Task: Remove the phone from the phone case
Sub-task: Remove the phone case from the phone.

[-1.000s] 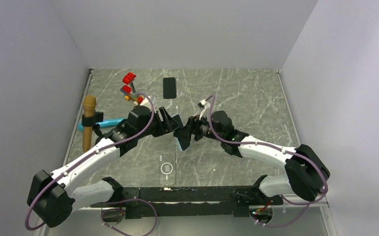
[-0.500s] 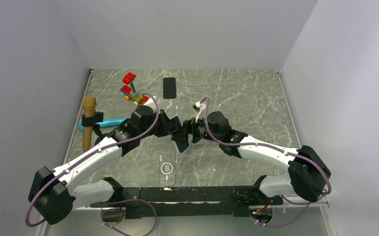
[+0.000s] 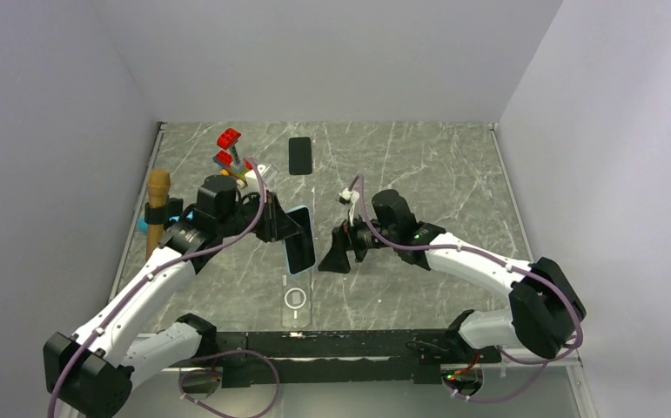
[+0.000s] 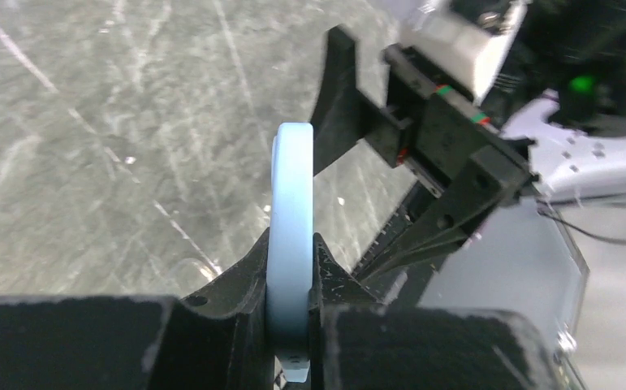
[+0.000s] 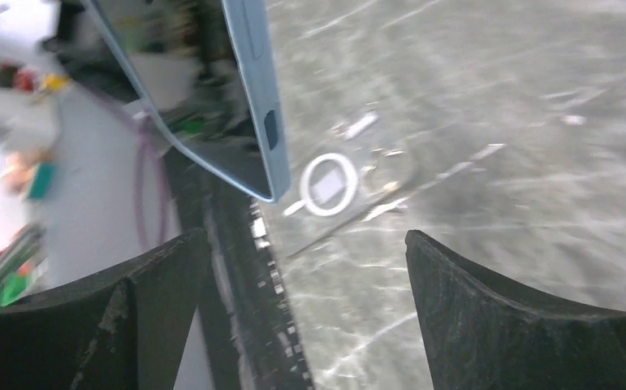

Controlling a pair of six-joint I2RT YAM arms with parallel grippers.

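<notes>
Light-blue flat phone (image 3: 299, 239) sits bare in the left gripper (image 3: 290, 231), off the grey marbled table (image 3: 436, 174) - no shell on it that I can see.

Nearest, just ahead of the arm bases at centre: clear plastic phone case with a white ring (image 3: 295, 300), flat on the table, apart from both grippers. In the right wrist view the case (image 5: 350, 183) lies below and beyond the phone's lower corner (image 5: 252, 97), not touching it.

Next back: left jaws clamped on the phone's two broad faces, thin edge (image 4: 291, 244) toward the wrist camera, black fingers (image 4: 244, 268) hugging its lower part. My read - pinching the faces leaves the rim free so a case can slide off.

Right gripper (image 3: 336, 252) is just right of the phone, jaws wide apart, holding nothing; dark fingertips (image 5: 472, 309) frame only table and case. It looks to be moving in toward the phone.

Separation looks done; what's next is probably the right gripper taking hold of the phone's lower part. Risk: narrow grip on a slick slab, so it could pivot.

Far left: brown mic-shaped stick (image 3: 156, 218) with a blue piece (image 3: 188, 217) beside it. Farthest: red toy blocks (image 3: 227, 144), and a black flat rectangle (image 3: 299, 156) to their right, well apart from the arms.
</notes>
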